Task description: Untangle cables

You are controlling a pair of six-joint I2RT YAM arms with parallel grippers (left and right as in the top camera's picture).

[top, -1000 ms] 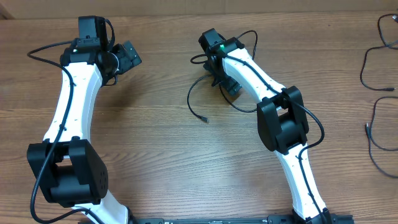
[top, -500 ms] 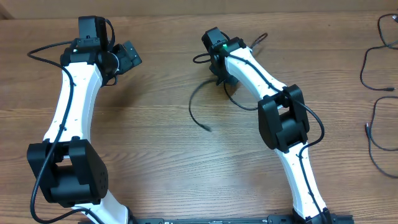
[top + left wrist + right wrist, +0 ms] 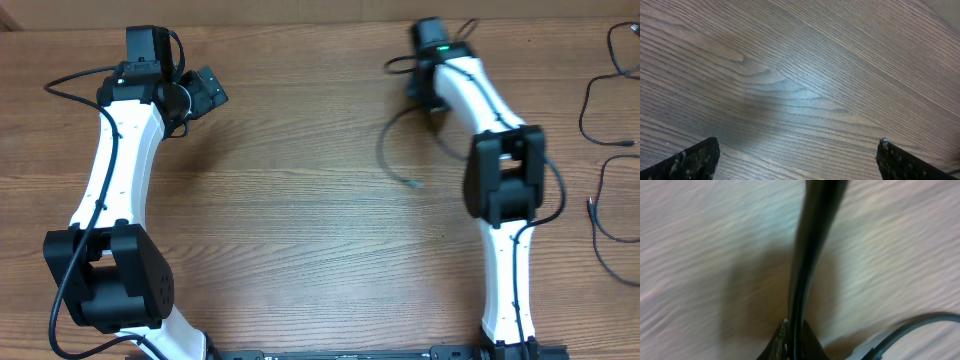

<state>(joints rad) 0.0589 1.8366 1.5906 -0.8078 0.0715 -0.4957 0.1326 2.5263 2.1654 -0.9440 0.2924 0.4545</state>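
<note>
Hanging from the right gripper (image 3: 427, 98), one thin black cable (image 3: 381, 150) bends out to the left and runs back toward the robot. It ends in a small plug (image 3: 415, 184) on the table (image 3: 280, 230). The jaws are pinched tight partway along it. The wrist view is blurry, but a dark strand seems to run straight out from them. The other cables (image 3: 598, 95) lie well apart at the right edge, nearer the right arm. The left gripper (image 3: 207, 89) is spread wide, holding nothing.
</note>
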